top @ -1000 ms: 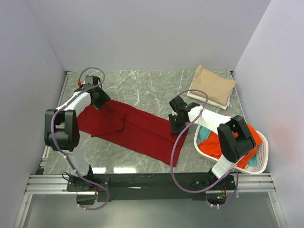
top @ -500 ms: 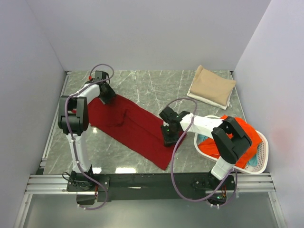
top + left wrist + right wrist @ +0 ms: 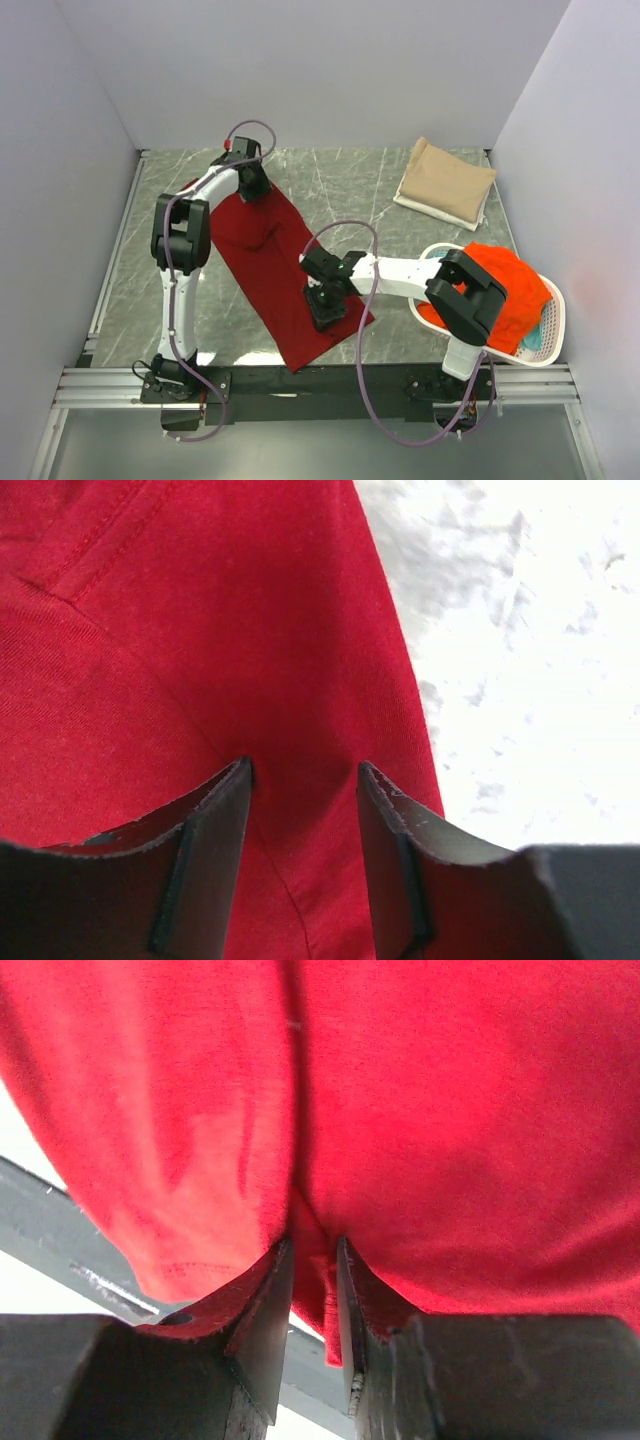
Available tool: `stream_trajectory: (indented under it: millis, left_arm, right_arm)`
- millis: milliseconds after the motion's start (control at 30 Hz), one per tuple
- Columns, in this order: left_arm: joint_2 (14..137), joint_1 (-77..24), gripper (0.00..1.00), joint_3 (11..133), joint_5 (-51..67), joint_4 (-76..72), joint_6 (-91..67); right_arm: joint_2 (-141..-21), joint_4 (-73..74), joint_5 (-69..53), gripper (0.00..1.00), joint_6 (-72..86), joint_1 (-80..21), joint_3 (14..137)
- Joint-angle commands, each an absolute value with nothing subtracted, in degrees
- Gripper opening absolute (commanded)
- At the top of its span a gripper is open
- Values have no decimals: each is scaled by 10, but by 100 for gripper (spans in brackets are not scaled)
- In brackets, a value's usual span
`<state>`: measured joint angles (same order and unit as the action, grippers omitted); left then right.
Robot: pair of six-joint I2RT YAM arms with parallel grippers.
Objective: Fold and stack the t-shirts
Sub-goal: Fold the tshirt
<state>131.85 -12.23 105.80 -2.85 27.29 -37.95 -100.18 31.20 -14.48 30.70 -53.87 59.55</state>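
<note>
The dark red t-shirt (image 3: 268,272) lies stretched in a long diagonal band on the marble table, from far left down to the near middle. My left gripper (image 3: 252,184) is at its far end, its jaws part open, pressed on the flat red cloth (image 3: 200,630). My right gripper (image 3: 325,306) is at the shirt's near right edge, shut on a thin fold of red cloth (image 3: 450,1110), with the hem hanging between the fingers. A folded tan t-shirt (image 3: 446,184) lies at the far right. An orange-red t-shirt (image 3: 503,290) and a teal one (image 3: 533,341) are in the basket.
The white oval laundry basket (image 3: 553,325) stands at the near right, beside my right arm's base. The black front rail (image 3: 320,380) runs along the near table edge, just below the shirt's lower end. White walls enclose the table on three sides.
Both grippers have swung the dark red shirt round: the left end moved right and farther back, the right end moved left and nearer. The shirt now lies steeper, more front to back.
</note>
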Motion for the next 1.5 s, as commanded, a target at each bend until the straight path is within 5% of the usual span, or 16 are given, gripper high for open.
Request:
stream_trajectory:
  millis: [0, 267, 567, 967, 1467]
  left_arm:
    - [1318, -138, 51, 1073, -11, 287, -368]
    - [1214, -139, 52, 1101, -17, 323, -380]
    - [1162, -120, 52, 970, -8, 326, -409]
    - [1245, -110, 51, 943, -45, 327, -431]
    - [1361, -136, 55, 1101, -8, 314, -387]
  right_arm:
    - [-998, 332, -140, 31, 294, -556, 635]
    - [-948, 392, -81, 33, 241, -549, 683]
    - [-974, 319, -80, 32, 238, -535, 622]
    - [-998, 258, -149, 32, 259, -541, 579]
    - [-1073, 247, -235, 32, 252, -586, 633]
